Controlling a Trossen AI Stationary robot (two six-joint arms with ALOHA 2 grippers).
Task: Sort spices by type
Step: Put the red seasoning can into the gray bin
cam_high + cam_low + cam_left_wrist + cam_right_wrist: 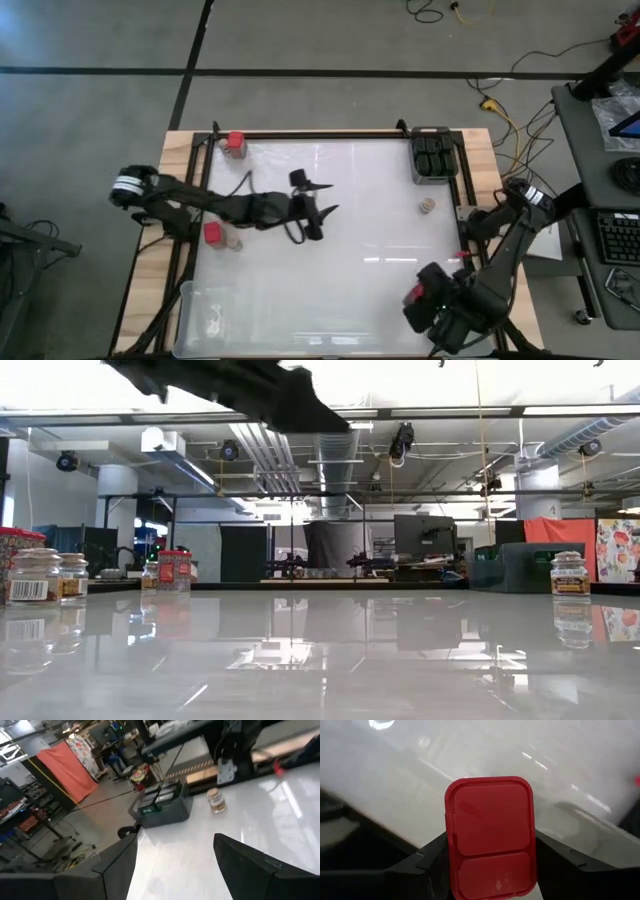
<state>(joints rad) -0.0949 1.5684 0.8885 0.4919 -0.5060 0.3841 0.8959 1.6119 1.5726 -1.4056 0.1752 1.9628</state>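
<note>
The right gripper [490,865] at five o'clock clamps a red-topped jar [491,837], probably to join its kind, while the left gripper [172,865] hovers mid-table, fingers wide, empty.

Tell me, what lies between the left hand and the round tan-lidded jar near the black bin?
Nothing: in the high view the white tabletop is bare from the open left hand to the tan-lidded jar.

Red-lidded jar [491,837] held; others [427,204] scattered, black ones perhaps binned.

table middle [370,230] open; tan-lidded jar [427,205] beside dark bin [434,158].
</note>
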